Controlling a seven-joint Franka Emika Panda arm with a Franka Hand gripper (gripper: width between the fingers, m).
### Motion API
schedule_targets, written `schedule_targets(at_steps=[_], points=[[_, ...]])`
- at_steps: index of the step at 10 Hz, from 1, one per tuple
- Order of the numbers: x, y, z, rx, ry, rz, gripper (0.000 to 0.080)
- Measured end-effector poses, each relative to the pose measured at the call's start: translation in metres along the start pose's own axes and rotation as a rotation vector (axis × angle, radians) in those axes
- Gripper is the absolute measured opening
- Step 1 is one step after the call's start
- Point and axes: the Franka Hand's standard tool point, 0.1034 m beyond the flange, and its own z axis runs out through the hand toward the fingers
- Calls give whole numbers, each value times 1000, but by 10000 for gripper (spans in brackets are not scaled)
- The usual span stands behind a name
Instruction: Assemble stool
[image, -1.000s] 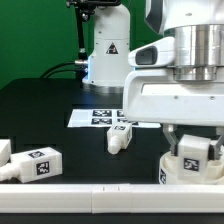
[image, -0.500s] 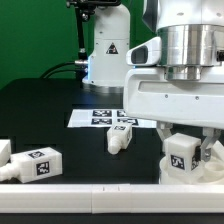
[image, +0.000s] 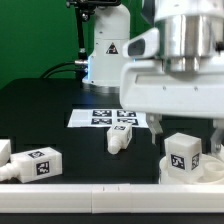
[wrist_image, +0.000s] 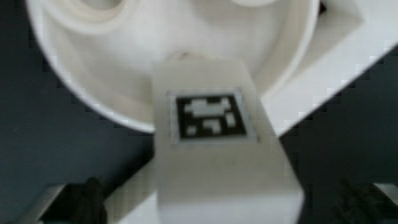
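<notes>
Exterior view first: over on that view's right, the shallow rimmed seat disc (image: 210, 172) sits on the black table (image: 50, 110) near its front edge, and it holds one leg (image: 183, 153). This leg stands upright in the disc with its long axis vertical and a tagged face turned toward the camera. The gripper (image: 186, 136) hangs right above it under the bulky white wrist, which hides little of the disc's far side. From the wrist view you look down along that same leg (wrist_image: 210, 115), with its tag facing up at the lens and the round seat disc (wrist_image: 89, 70) spreading out behind its far end. The fingers (wrist_image: 80, 200) show only as dark tips, one on each side of the leg. Dark gaps separate them from its flanks, so the gripper (wrist_image: 222, 200) is spread wide, gripping nothing and touching nothing I can make out. Two loose legs lie well apart from the disc. The middle leg (image: 121, 136) lies just in front of the marker board (image: 97, 117), angled from back to front. The left leg (image: 38, 163) lies flat with its long axis running across the exterior view, a tag on its front face. Another white part (image: 4, 152) is cut off at the exterior view's left edge.
</notes>
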Motion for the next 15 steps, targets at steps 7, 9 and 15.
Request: schedule_targets(at_steps=[7, 9, 15], points=[[-2, 2, 2, -3, 0, -6, 649], [-8, 22, -8, 1, -17, -41, 649], [-24, 42, -20, -3, -44, -417, 649]])
